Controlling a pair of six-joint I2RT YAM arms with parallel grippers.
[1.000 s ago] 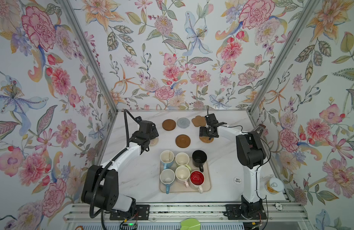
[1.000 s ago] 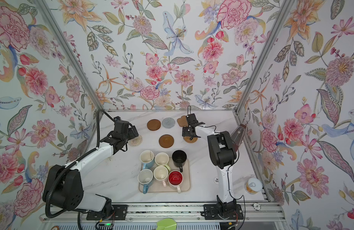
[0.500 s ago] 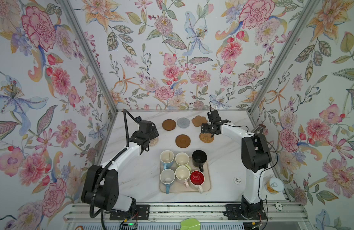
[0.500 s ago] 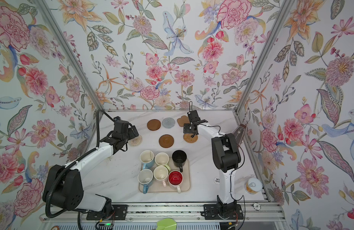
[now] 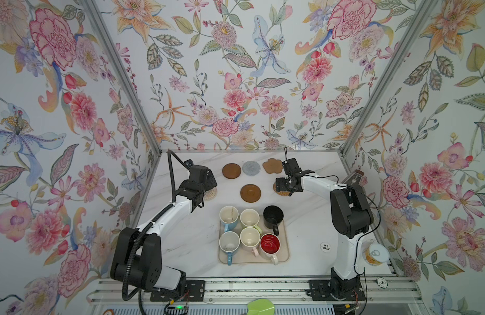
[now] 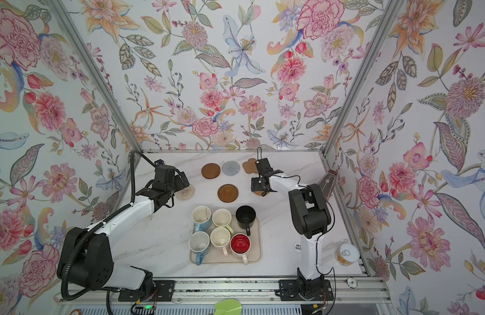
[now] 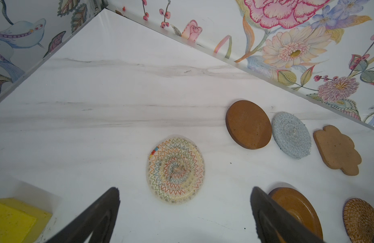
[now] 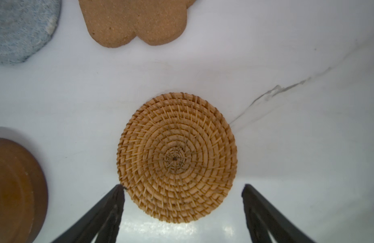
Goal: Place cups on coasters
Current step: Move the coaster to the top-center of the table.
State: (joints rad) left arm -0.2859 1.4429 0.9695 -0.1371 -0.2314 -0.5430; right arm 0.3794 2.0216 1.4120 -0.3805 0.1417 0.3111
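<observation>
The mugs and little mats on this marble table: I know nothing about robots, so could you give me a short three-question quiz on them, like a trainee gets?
1. How many handled ceramic mugs stand grouped at the beige rounded-rectangle tray?
2. True or false: the golden rattan round coaster lies bare, with no mug on it.
3. Which mat does the open left claw hang over? A: cream woven round mat with coloured zigzags; B: grey mat; C: flower-shaped mat.
Key: 1 six; 2 true; 3 A.
</observation>
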